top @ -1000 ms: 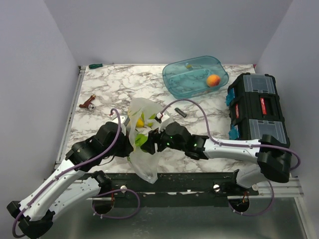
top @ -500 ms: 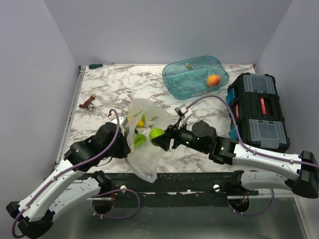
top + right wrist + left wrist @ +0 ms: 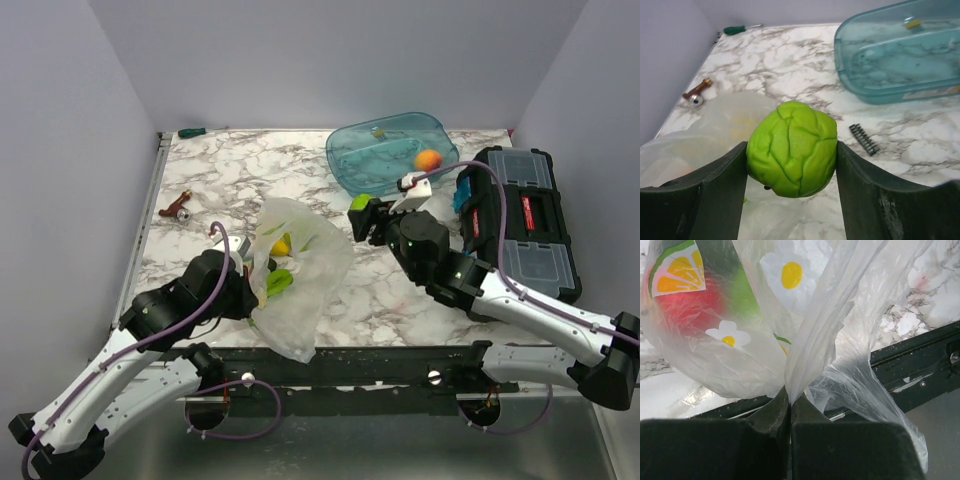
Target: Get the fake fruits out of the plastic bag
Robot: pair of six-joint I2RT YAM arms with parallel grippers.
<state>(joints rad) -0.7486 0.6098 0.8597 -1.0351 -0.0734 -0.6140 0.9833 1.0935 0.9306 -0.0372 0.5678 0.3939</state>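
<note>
The plastic bag point(image 3: 295, 275) lies crumpled near the table's front edge, printed with lemon slices and flowers. Yellow point(image 3: 283, 246) and green point(image 3: 280, 282) fake fruits show through it. In the left wrist view a red fruit point(image 3: 687, 307) and a green one point(image 3: 742, 292) sit inside the bag point(image 3: 805, 340). My left gripper point(image 3: 789, 402) is shut on a pinched fold of the bag. My right gripper point(image 3: 792, 160) is shut on a wrinkled light-green fake fruit point(image 3: 792, 147), held above the table right of the bag, also seen from above as the green fruit point(image 3: 361, 203).
A teal tub point(image 3: 392, 152) at the back holds an orange ball point(image 3: 428, 160). A black toolbox point(image 3: 517, 220) stands at the right. A small spring point(image 3: 863, 139), a screwdriver point(image 3: 191, 132) and a small brown tool point(image 3: 177, 208) lie on the marble.
My right gripper has pulled out of the bag with the light-green fruit and swung up and to the right, toward the tub. The left gripper keeps its hold on the bag.
</note>
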